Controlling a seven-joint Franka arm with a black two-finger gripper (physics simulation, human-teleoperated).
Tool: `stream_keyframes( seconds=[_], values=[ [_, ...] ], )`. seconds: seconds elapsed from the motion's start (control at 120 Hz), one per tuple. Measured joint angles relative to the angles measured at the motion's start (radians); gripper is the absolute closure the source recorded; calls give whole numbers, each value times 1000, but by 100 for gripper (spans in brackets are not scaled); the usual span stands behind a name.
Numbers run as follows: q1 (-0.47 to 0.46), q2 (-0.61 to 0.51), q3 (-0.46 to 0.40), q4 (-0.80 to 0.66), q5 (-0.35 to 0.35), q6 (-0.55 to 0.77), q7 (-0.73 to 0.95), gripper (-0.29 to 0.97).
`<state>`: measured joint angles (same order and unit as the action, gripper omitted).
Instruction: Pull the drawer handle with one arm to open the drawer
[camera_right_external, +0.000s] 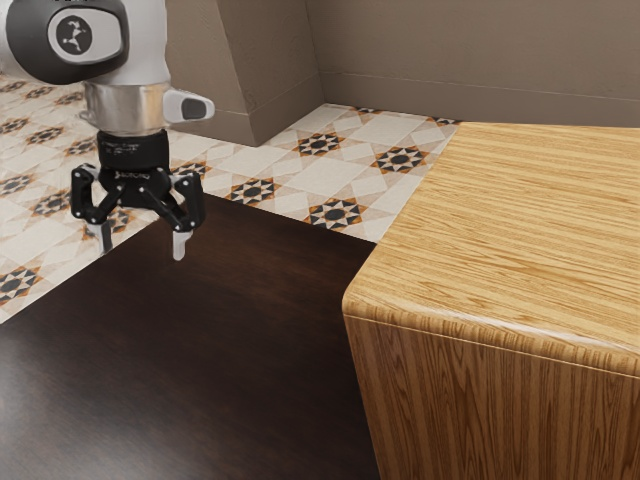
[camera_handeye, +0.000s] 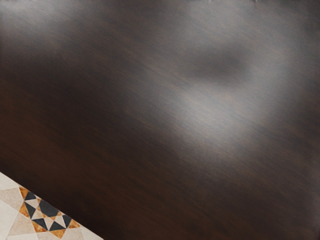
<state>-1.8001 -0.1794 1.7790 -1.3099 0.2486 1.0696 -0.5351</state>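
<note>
A light oak cabinet (camera_right_external: 510, 270) stands on the dark table at the exterior view's right; I see its top and one plain side, with no handle or drawer front visible from here. My gripper (camera_right_external: 140, 240) hangs open above the dark wooden tabletop (camera_right_external: 200, 350) near the exterior view's left, pointing down, well apart from the cabinet, with nothing between its fingers. In the wrist view the dark tabletop (camera_handeye: 160, 110) lies under my hand, with a corner of the tiled floor (camera_handeye: 35, 215) past the table's edge.
Patterned floor tiles (camera_right_external: 320, 170) spread behind the table, and beige walls (camera_right_external: 450, 50) rise at the back. The table's far edge runs just behind my gripper. Open tabletop lies between my gripper and the cabinet.
</note>
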Motion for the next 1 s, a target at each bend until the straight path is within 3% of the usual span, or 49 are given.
stream_keyframes(
  seconds=[0.217, 0.325, 0.4, 0.592, 0.683, 0.742, 0.808, 0.85, 0.925, 1.0],
  values=[
    [-3, -32, 8, 4, 1, 188, -234, 0],
    [-4, -25, -31, 253, -8, 160, -324, 0],
    [-7, -17, -63, 308, -10, 156, -377, 0],
    [-28, -29, -76, 95, -81, 303, -502, 0],
    [-26, -31, -89, 60, -129, 379, -542, 0],
    [0, -94, -185, 26, -122, 427, -555, 0],
    [208, -296, -548, -155, 0, 509, -566, 0],
    [289, -442, -688, -288, 79, 578, -567, 0],
    [333, -614, -775, -432, 176, 706, -552, 0],
    [262, -723, -780, -473, 268, 807, -521, 0]
  ],
)
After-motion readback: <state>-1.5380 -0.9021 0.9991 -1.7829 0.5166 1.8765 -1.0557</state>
